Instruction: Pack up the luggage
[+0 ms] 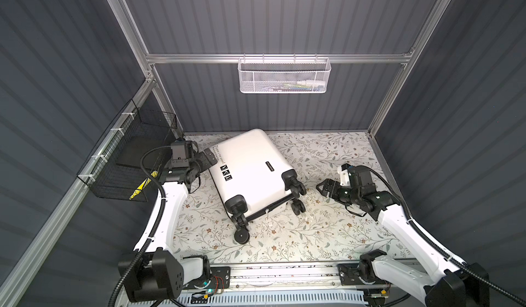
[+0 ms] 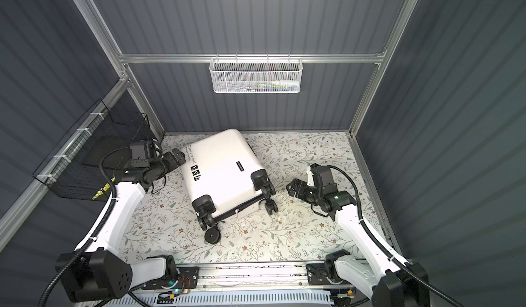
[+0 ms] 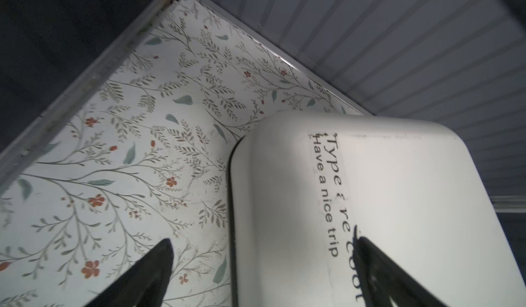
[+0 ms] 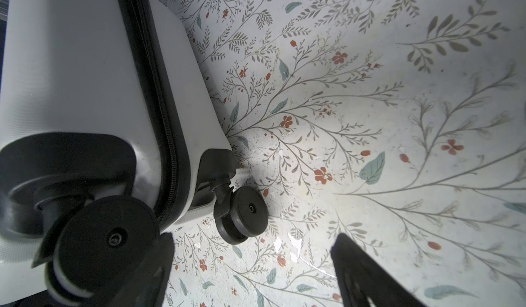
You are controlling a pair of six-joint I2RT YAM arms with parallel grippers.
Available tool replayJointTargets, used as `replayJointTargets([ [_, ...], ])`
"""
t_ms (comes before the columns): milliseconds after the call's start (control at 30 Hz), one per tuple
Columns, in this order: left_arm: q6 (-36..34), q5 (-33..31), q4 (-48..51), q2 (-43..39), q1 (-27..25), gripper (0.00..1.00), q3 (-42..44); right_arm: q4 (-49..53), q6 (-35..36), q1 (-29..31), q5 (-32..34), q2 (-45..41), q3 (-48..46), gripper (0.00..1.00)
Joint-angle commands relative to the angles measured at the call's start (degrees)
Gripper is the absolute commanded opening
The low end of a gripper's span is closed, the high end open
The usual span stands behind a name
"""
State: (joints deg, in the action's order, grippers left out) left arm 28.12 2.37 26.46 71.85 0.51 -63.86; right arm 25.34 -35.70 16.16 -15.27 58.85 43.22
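The flowered tabletop point(image 1: 327, 234) carried the suitcase point(image 1: 250, 171), which lay shut and flat on one broad side, set askew in the back left-centre, as both top views showed point(image 2: 222, 171). Its shell was glossy white with rounded corners. Its black wheels point(image 1: 242, 236) pointed toward the near edge and the right. A black zip point(image 4: 159, 92) ran closed around the narrow side. Three small black stickers point(image 1: 226, 173) sat in a row on the upper face. Near them ran black lettering point(image 3: 324, 194) that ended in "Have a nice trip".

The left hand point(image 1: 209, 156) was spread wide at the suitcase's far left edge and gripped nothing. In the left wrist view point(image 3: 264, 260) one finger hung over the bare tabletop and the other over the lettered face. Whether that finger touched the shell could not be told.

The right hand point(image 1: 323, 187) was also spread wide and empty, low over the tabletop just right of the wheels. In the right wrist view point(image 4: 253, 251) only flowered surface lay between its fingers, with one finger close beside the nearest wheel.
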Motion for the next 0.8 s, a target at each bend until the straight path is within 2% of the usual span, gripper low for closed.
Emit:
replayJointTargets([
  [0,2.3,8.8,-8.4,0.5,-0.1,1.0,2.9,2.0,1.7,-1.3,-1.7,-1.6,1.9,0.89],
  [167,5.5,15.5,-16.6,3.0,-0.2,1.0,5.7,3.9,2.6,-3.2,-2.5,-3.7,1.8,0.9],
  [333,7.1,16.1,-21.3,7.7,-2.7,1.0,3.6,6.1,3.4,-3.7,-2.9,-5.9,1.8,0.9],
  [567,6.8,13.8,-23.5,21.7,-11.5,1.0,-9.7,9.3,4.2,-3.8,-2.9,-9.6,2.5,0.91],
  [767,7.6,14.1,-22.3,32.6,-13.1,1.0,-24.4,10.8,3.1,-3.6,-3.5,-12.2,2.6,0.92],
])
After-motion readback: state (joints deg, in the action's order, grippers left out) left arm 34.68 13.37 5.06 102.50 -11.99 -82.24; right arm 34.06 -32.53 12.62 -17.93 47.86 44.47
